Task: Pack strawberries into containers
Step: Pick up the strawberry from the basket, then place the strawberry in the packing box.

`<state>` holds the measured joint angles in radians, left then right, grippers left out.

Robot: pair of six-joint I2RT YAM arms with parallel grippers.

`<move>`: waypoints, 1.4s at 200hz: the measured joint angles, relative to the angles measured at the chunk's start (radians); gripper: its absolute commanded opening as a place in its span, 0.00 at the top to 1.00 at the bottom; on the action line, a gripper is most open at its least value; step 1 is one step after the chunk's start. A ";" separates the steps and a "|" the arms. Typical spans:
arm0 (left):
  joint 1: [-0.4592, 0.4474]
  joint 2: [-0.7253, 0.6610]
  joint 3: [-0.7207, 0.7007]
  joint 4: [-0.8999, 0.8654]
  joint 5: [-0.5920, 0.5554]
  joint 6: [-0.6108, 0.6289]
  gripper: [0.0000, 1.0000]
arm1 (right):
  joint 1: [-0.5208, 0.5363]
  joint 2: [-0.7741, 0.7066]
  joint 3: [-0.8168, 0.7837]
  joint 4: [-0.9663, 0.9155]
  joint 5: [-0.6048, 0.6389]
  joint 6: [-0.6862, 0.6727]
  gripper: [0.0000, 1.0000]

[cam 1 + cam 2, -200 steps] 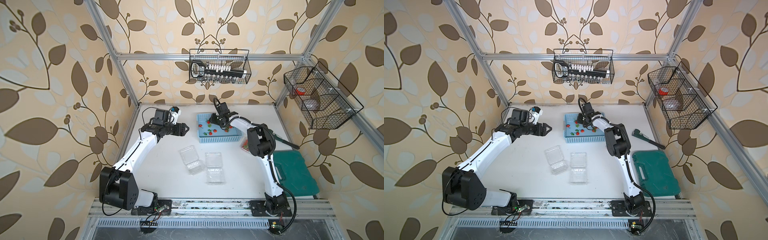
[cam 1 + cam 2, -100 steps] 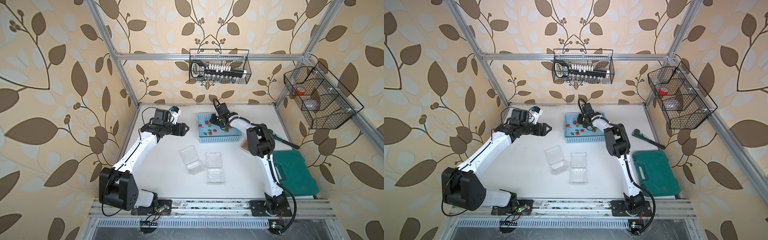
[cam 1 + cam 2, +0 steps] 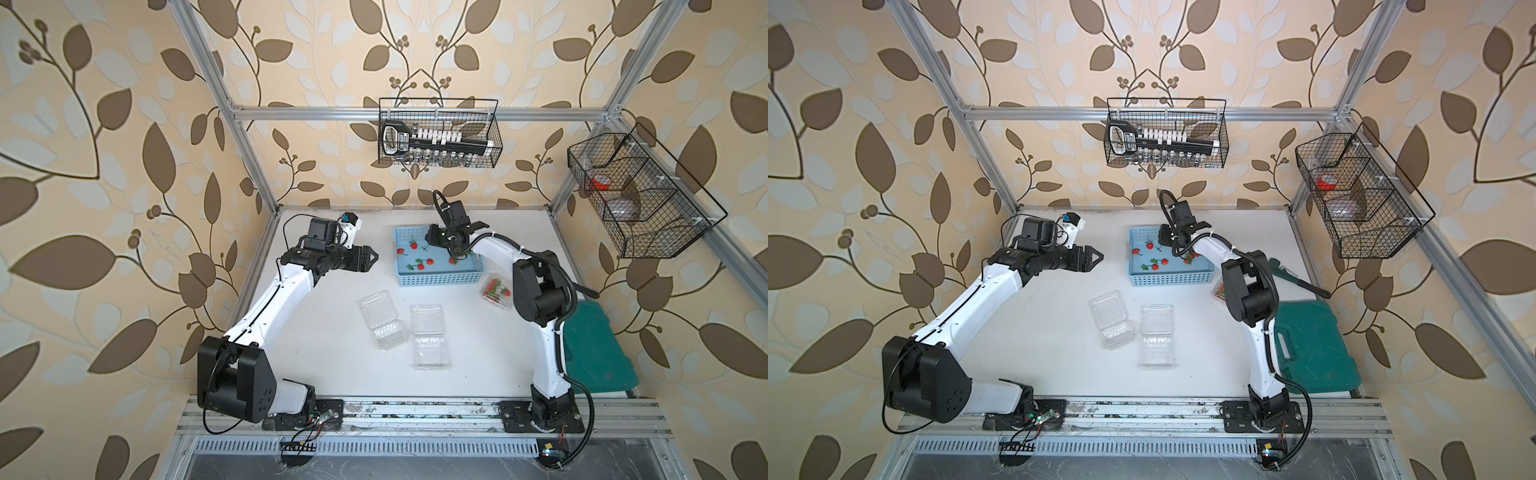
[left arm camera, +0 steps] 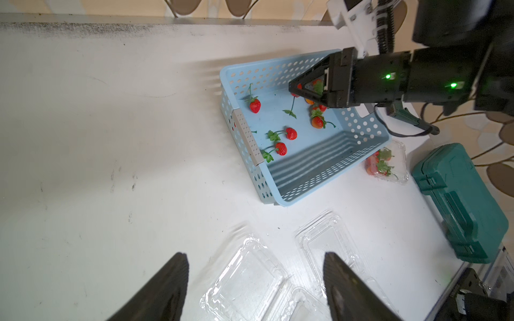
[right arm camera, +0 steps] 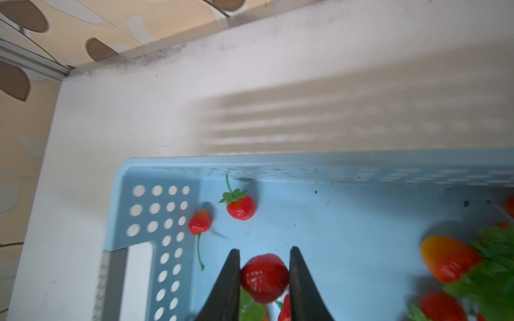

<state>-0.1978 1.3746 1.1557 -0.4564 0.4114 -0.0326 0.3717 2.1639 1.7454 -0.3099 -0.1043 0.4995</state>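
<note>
Several strawberries point(image 3: 420, 266) lie in the light blue perforated basket point(image 3: 440, 279) at the back of the table. My right gripper point(image 5: 264, 251) reaches down into the basket's far side and is shut on one red strawberry point(image 5: 264, 278), which sits squeezed between its two black fingers. In both top views two containers point(image 3: 382, 322) point(image 3: 1156, 336) lie open and hold nothing on the white table in front of the basket. A third container point(image 3: 496, 291), closed with berries inside, rests right of the basket. My left gripper point(image 4: 254, 257) hovers open, left of the basket, with nothing between its fingers.
A green tool case point(image 3: 594, 349) lies at the right edge, behind the right arm. A dark wrench point(image 3: 1300, 278) lies beyond it. Two wire baskets point(image 3: 438, 133) hang on the walls. The back wall stands close behind the blue basket.
My right gripper's fingers have come together on a strawberry inside the blue basket. The left arm has stayed still.
</note>
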 measured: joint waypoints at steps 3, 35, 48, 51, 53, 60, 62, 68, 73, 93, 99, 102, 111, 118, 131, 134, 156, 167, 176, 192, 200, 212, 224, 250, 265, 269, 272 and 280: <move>0.000 0.000 0.000 0.000 0.000 0.000 0.22 | 0.001 -0.011 -0.004 0.000 0.000 -0.003 0.79; 0.000 -0.001 0.000 0.000 0.000 0.000 0.22 | 0.021 -0.154 -0.095 0.005 -0.007 -0.031 0.79; 0.000 -0.002 0.000 0.000 0.000 0.000 0.22 | 0.033 -0.217 -0.151 0.001 -0.015 -0.041 0.79; 0.000 -0.002 0.000 0.000 0.000 0.000 0.22 | 0.039 -0.238 -0.169 -0.003 -0.016 -0.043 0.79; 0.000 -0.002 0.000 0.000 0.000 0.000 0.22 | 0.041 -0.248 -0.180 -0.003 -0.016 -0.045 0.79; 0.000 -0.002 0.000 0.000 0.000 0.000 0.22 | 0.053 -0.289 -0.220 -0.006 -0.021 -0.050 0.78; 0.000 -0.002 0.000 0.000 0.000 0.000 0.22 | 0.056 -0.301 -0.232 -0.010 -0.022 -0.052 0.78; 0.000 -0.002 0.000 0.000 0.000 0.000 0.22 | 0.070 -0.337 -0.267 -0.014 -0.024 -0.056 0.78; 0.000 -0.002 0.000 0.000 0.000 0.000 0.22 | 0.085 -0.373 -0.300 -0.022 -0.024 -0.060 0.78; 0.000 -0.003 0.000 0.000 0.000 0.001 0.22 | 0.147 -0.506 -0.418 -0.053 -0.046 -0.077 0.78; 0.000 -0.004 0.000 0.000 0.000 0.001 0.22 | 0.164 -0.542 -0.452 -0.061 -0.055 -0.082 0.78; 0.000 -0.004 0.000 0.000 0.000 0.001 0.22 | 0.174 -0.564 -0.473 -0.069 -0.062 -0.084 0.78; 0.000 -0.004 0.000 0.000 0.000 0.001 0.22 | 0.199 -0.618 -0.529 -0.087 -0.077 -0.089 0.78; 0.000 -0.004 0.000 0.000 0.000 0.001 0.22 | 0.216 -0.654 -0.570 -0.105 -0.088 -0.091 0.78; 0.000 -0.004 0.000 0.000 0.000 0.001 0.22 | 0.246 -0.708 -0.649 -0.129 -0.106 -0.092 0.78; 0.000 -0.004 0.000 0.000 0.000 0.001 0.22 | 0.253 -0.718 -0.665 -0.132 -0.111 -0.093 0.78; 0.000 -0.004 0.000 0.000 0.000 0.001 0.22 | 0.299 -0.759 -0.775 -0.175 -0.140 -0.084 0.78; 0.000 -0.004 0.000 0.000 0.000 0.001 0.22 | 0.326 -0.761 -0.813 -0.187 -0.149 -0.076 0.78; 0.000 -0.004 0.000 0.000 0.000 0.001 0.22 | 0.345 -0.761 -0.837 -0.193 -0.156 -0.071 0.78; 0.000 -0.004 0.000 0.000 0.000 0.001 0.22 | 0.377 -0.759 -0.857 -0.204 -0.162 -0.065 0.78; 0.000 -0.004 0.000 0.000 0.000 0.001 0.22 | 0.393 -0.752 -0.858 -0.204 -0.163 -0.062 0.78; -0.002 -0.005 0.000 0.000 -0.002 0.002 0.22 | 0.414 -0.735 -0.858 -0.200 -0.162 -0.062 0.77; -0.006 -0.005 0.000 0.000 -0.002 0.003 0.22 | 0.431 -0.712 -0.858 -0.199 -0.161 -0.061 0.76; -0.013 -0.005 0.000 0.000 -0.002 0.005 0.22 | 0.462 -0.658 -0.858 -0.199 -0.154 -0.062 0.71; -0.013 -0.006 0.000 0.000 -0.002 0.005 0.23 | 0.475 -0.627 -0.857 -0.201 -0.146 -0.058 0.67; -0.013 -0.006 0.000 0.000 -0.002 0.005 0.22 | 0.478 -0.620 -0.857 -0.202 -0.142 -0.063 0.65; -0.013 -0.006 0.000 0.000 -0.002 0.005 0.22 | 0.480 -0.616 -0.857 -0.203 -0.140 -0.059 0.64; -0.013 -0.007 0.000 0.000 -0.002 0.005 0.22 | 0.484 -0.608 -0.857 -0.208 -0.135 -0.062 0.61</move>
<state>-0.2104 1.3678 1.1557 -0.4568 0.4099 -0.0280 0.8555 1.5558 0.8886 -0.5175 -0.2398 0.4374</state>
